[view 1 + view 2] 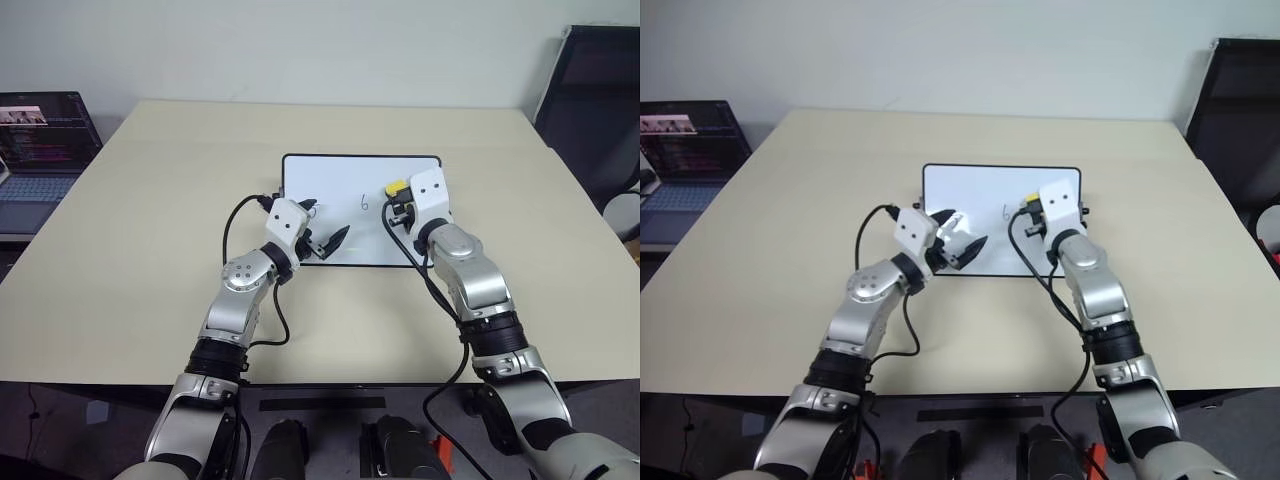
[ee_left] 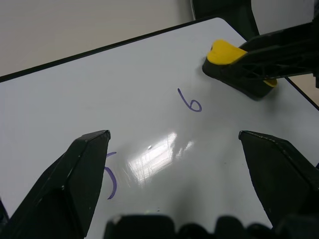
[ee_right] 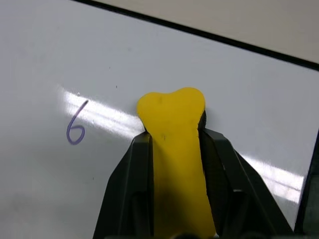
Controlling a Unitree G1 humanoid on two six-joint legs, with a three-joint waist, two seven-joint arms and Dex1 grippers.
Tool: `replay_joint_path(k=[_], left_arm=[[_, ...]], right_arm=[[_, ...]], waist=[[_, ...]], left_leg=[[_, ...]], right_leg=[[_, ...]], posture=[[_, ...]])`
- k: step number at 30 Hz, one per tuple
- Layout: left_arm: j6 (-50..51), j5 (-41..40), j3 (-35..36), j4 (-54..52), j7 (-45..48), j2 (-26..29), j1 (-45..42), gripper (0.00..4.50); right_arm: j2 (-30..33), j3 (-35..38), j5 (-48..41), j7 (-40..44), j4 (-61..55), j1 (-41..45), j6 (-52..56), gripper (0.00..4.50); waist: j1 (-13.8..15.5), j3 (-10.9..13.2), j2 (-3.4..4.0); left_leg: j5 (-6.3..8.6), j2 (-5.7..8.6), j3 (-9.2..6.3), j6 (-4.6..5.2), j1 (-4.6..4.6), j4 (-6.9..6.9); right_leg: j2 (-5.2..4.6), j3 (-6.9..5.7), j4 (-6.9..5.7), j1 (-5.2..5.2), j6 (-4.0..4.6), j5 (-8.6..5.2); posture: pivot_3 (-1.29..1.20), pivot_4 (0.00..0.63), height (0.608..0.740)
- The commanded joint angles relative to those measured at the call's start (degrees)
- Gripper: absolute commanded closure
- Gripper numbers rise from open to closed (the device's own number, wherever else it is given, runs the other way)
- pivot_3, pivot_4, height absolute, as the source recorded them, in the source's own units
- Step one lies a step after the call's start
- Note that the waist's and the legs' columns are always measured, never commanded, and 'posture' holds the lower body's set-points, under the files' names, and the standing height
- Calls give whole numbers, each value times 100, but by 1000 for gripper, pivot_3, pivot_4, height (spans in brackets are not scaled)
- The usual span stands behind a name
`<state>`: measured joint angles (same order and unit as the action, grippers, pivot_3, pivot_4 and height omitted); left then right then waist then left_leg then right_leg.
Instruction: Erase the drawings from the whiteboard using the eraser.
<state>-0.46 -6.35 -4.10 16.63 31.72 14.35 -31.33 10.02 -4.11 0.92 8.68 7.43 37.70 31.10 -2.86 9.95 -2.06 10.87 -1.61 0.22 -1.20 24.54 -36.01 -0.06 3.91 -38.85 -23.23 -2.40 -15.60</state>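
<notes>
Your right claw (image 3: 174,149) is clenched on the eraser (image 3: 172,129). The yellow block bulges wider past the fingertips, so judge it soft and light, foam-like. It will squash under pressure and may wipe unevenly if you press only with the tip. The grip sits well down the block with a short stub free; that looks like a sound hold, since a longer stub would likely flex.

The eraser is over the whiteboard (image 1: 340,170), toward its right end, beside the "6" (image 2: 191,102). From the frames you cannot tell whether it touches the surface.

The board looks glossy and thin-framed, probably light and slippery on the desk (image 1: 150,200), so it may slide when rubbed.

Your left claw (image 1: 326,243) is released, jaws wide, at the board's near edge toward its left end. One finger (image 2: 75,174) partly covers the "5" (image 2: 111,179). Not clear whether it bears on the board.

Of the drawings, the "6" and the "5" are readable on the board; no "7" can be made out.

Around the board: a laptop (image 1: 40,150) well off past its left end, a dark chair (image 1: 590,100) beyond its right end. Neither obstructs. The left claw's finger is the one thing in the way of wiping the "5".
</notes>
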Motion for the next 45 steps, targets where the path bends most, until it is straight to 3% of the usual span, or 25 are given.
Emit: replay_joint_path(k=[1,10,18,20,30,37,45], left_arm=[[-34,-35,82,-288,-34,20,-29,0],[-63,-50,52,-187,48,-1,-67,0],[-71,-52,43,-197,89,1,-28,0],[-57,-52,41,-268,79,2,22,0],[178,-14,-33,-1041,-111,-56,769,0],[304,-12,19,-1200,-225,-51,803,0],[365,-39,65,-1294,-229,71,836,0]], right_arm=[[115,141,24,-37,-255,-329,559,3485],[232,233,-53,51,-1586,-1222,1267,3485],[185,317,-196,166,-1699,-1191,985,3485],[219,292,-201,212,-1666,-1187,733,3485],[1057,-477,535,917,-684,-1783,-2980,3485],[1003,-553,626,995,64,-1610,-3722,3485],[731,-314,402,887,-81,-1453,-3364,3485]], waist=[[14,-1,-1],[91,-1,-1],[89,0,-1],[84,0,-1],[85,2,-1],[90,2,-1],[102,2,-1]], left_leg=[[0,0,0,0,0,-1],[0,0,1,0,0,-1],[0,0,4,0,0,0],[0,0,5,0,1,1],[4,1,6,-2,15,15],[3,0,3,-2,13,6],[3,-2,0,-2,13,8]], right_leg=[[0,0,0,0,0,0],[0,1,2,0,-1,-1],[1,2,5,-2,-1,-1],[1,3,6,-3,-1,-1],[0,2,34,-8,-3,-2],[3,1,24,-8,-2,-1],[2,-1,23,-7,-1,-1]], posture=[[0,150,740],[0,150,740],[0,150,740],[0,150,740],[0,150,740],[0,150,740],[0,150,740]])
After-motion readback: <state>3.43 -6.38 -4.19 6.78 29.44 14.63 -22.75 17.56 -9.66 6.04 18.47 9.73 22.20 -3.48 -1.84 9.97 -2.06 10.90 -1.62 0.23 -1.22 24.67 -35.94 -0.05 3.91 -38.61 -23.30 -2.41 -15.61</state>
